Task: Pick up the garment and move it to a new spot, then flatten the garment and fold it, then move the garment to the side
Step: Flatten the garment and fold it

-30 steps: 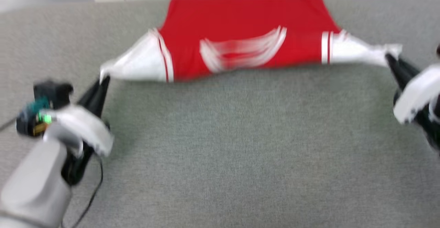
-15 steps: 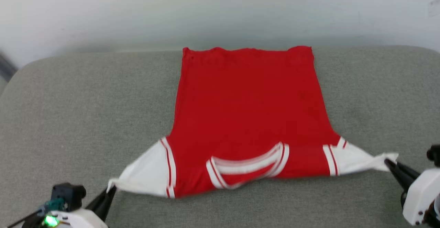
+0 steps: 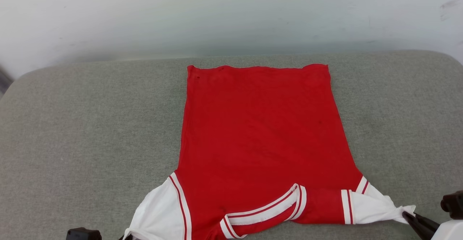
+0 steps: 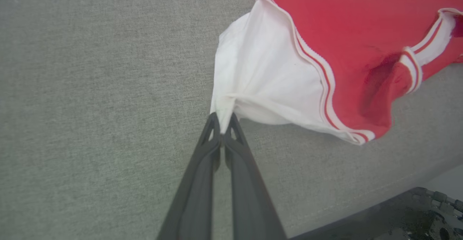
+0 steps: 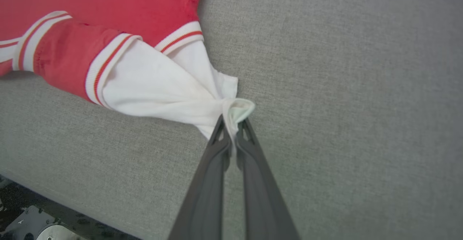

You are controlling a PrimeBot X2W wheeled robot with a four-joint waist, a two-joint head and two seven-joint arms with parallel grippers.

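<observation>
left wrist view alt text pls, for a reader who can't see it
The left gripper is shut on the tip of a white sleeve of the red garment, which lies on a grey fabric cushion. Red-and-white striped trim edges the sleeve and the collar.

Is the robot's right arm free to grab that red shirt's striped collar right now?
Probably not yet: the right gripper is shut on the white sleeve tip and would have to let go first. Otherwise nothing lies on the grey cushion between it and the collar.
</observation>
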